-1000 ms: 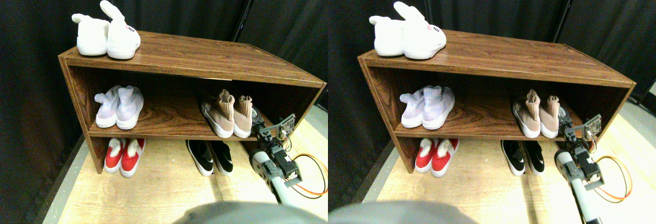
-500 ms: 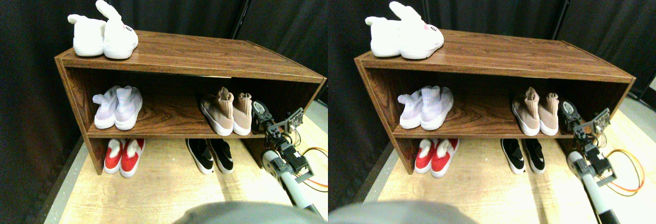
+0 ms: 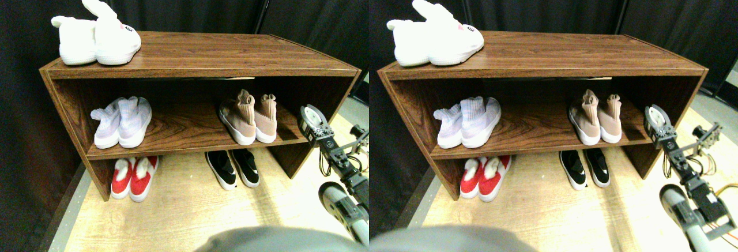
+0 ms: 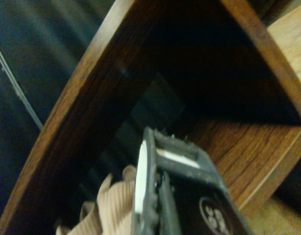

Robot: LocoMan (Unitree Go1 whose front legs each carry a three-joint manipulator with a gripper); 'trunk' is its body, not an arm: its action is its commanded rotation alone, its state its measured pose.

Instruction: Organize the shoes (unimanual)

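The tan sock shoes (image 3: 248,117) stood side by side on the right part of the middle shelf, soles white, collars upright. The black slip-ons (image 3: 233,168) lay together on the floor below them.

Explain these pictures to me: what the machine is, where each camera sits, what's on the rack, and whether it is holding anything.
The machine is a four-legged robot with an arm on its back. The wide picture is two nearly identical views side by side from its front camera, looking down at a wooden shoe rack. The arm rises from the lower right, ending in the gripper near the rack's right end.

On top of the rack sit white bunny slippers. The middle shelf holds pale knit shoes and tan sock sneakers. On the floor beneath are red shoes and black slip-ons.

The other picture comes from a camera on the arm, turned sideways: the dark gripper frame, tan knit collars, and the rack's inside. Nothing appears held; whether the gripper is open cannot be seen.
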